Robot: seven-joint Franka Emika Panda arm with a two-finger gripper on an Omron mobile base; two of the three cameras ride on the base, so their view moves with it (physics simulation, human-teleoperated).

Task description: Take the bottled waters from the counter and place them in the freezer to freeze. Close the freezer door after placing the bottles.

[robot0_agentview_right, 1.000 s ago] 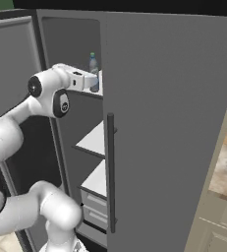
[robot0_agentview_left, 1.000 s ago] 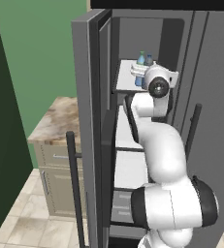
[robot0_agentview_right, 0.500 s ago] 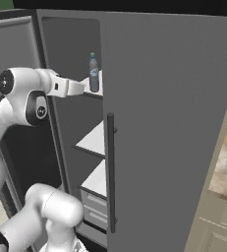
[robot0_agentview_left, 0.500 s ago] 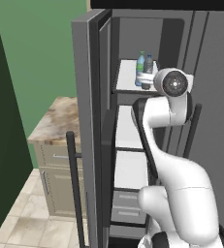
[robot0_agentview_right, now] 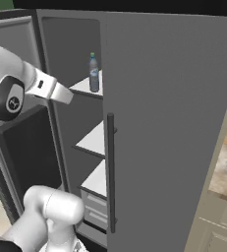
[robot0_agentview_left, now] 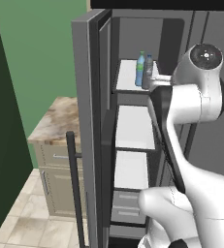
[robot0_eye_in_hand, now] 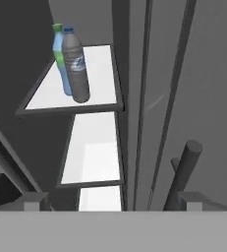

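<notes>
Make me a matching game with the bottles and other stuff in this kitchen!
Things:
1. dark grey-blue bottle
2. light blue bottle
3. freezer door
4. counter

Descriptions:
A. has a green cap
B. beige marbled top
C. swung open
D. in front of its partner in the hand view, on the top shelf

Pairs: 1-D, 2-A, 3-C, 4-B

Dark bottle (robot0_eye_in_hand: 76, 66) carries pale label, print illegible. No other text.
</notes>
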